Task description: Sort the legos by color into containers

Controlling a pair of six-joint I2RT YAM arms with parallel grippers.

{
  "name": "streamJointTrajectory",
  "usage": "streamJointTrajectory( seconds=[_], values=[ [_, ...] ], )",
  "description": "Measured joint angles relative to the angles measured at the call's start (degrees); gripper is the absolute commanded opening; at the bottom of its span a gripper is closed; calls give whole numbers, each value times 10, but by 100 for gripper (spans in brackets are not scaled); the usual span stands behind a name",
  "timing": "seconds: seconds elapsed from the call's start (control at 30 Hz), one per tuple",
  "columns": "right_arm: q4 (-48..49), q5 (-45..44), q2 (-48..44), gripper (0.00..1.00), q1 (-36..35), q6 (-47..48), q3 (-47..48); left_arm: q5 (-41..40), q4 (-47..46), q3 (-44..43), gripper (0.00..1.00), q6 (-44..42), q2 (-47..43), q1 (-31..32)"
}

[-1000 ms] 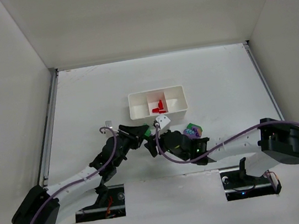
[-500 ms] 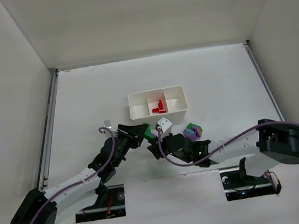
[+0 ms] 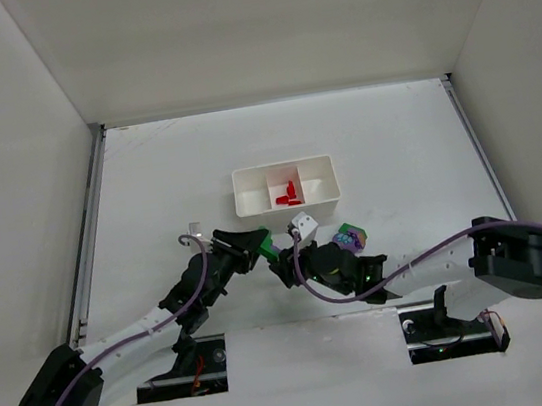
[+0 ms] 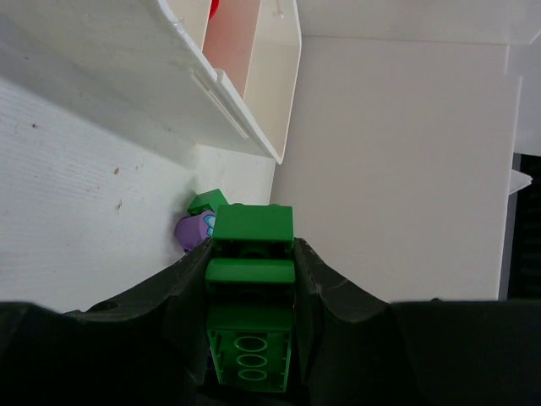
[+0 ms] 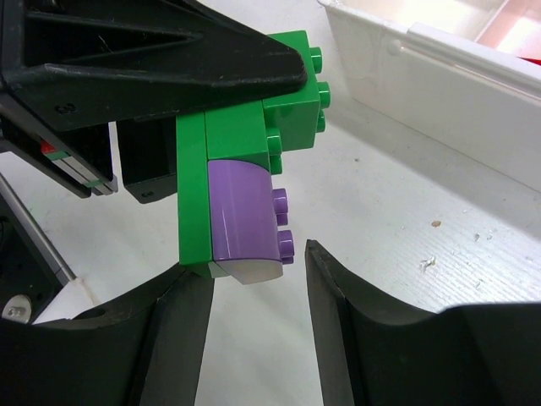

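The flat white worktop point(image 3: 147, 180) has a faintly grained, scuffed surface. On it lies a thin-walled, glossy white plastic tray point(image 3: 251, 192), a rectangle split into three square compartments. The middle one holds a few small red pieces point(image 3: 288, 196).

At 6 o'clock from the tray the two arms meet tip to tip. The left fingers point(image 4: 179, 296), matte black and tapering, are clamped on a green brick point(image 4: 250, 279). It is a stepped stack of smooth plastic with round studs on one face, held clear of the worktop. A purple piece point(image 5: 241, 216) with a rounded, shiny back and two studs is snapped onto the stack's lower end.

The right fingers point(image 5: 338, 321), also black and curved, stand apart on either side of that purple end. The one at 3 o'clock is just clear of it.

At 3 o'clock from the held brick, a small heap of loose purple and green legos point(image 3: 349, 238) lies on the worktop.
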State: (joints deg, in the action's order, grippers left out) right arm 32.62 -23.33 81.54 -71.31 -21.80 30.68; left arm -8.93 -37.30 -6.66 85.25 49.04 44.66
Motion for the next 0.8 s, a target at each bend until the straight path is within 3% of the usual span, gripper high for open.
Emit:
streamJointTrajectory(
  seconds=[0.7, 0.8],
  values=[
    [56, -1, -27, 35, 0, 42, -10, 49, -10, 5, 15, 73, -37, -26],
    [56, -1, -38, 42, -2, 45, -16, 56, -11, 5, 15, 78, -37, -25]
  ],
)
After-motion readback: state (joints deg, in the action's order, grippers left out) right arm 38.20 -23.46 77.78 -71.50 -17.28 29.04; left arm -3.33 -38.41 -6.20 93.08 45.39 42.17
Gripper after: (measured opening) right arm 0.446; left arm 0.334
